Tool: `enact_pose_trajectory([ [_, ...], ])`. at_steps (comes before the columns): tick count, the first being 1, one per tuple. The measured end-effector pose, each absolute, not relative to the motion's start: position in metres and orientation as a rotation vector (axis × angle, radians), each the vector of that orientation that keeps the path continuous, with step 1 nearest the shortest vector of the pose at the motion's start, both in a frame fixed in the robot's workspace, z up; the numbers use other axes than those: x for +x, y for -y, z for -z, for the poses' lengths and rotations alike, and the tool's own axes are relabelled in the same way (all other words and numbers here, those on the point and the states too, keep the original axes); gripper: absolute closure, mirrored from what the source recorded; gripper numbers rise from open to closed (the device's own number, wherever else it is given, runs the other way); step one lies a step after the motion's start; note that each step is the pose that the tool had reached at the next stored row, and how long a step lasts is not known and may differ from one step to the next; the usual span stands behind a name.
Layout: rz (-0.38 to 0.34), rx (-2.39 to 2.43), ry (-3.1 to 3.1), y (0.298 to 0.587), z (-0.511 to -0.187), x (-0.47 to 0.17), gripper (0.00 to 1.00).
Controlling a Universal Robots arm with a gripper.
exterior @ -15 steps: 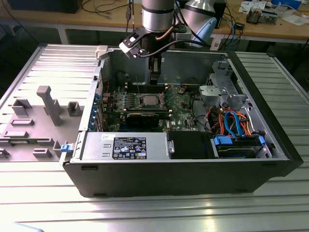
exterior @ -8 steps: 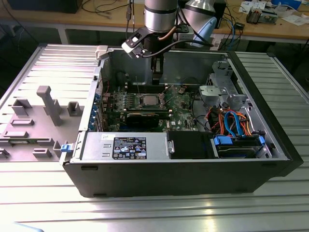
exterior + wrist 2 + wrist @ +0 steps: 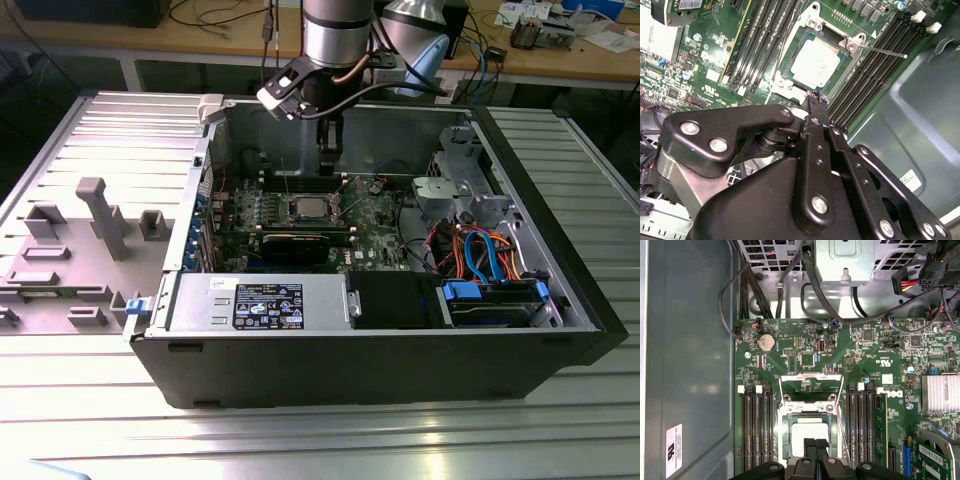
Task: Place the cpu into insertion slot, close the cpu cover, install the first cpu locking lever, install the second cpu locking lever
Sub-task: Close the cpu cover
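We judged the main risk to lie with the cpu cover (image 3: 811,376), which stood raised off the insertion slot (image 3: 785,427) in the first wrist view. A push from narrow tips could slide off its thin frame and let it drop hard. It could also land on the cpu (image 3: 815,62) itself, shifting it on the contacts beneath. The thin locking lever (image 3: 885,50), sticking out over the memory slots (image 3: 875,60), could snag on the linkage as well. The cpu lay flat in the slot; in the exterior view the slot sat slightly toward the exterior view's left of the frame's middle, low inside the computer case (image 3: 560,300). The gripper (image 3: 815,444) hung at the slot's edge, just over the chip. Its jaws were drawn together, nothing was held between them, and we could not tell whether the tips touched the socket.
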State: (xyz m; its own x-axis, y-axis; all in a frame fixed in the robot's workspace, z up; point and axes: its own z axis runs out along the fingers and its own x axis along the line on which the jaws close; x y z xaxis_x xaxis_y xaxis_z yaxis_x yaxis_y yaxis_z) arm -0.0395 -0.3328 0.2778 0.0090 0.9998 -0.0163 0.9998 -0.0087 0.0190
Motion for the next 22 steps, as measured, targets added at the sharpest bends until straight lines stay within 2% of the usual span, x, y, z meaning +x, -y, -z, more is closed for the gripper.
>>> enact_pose_trajectory([
  [22,-0.003,2.214,-2.194,0.3328,-0.2778,-0.0313,0.89],
])
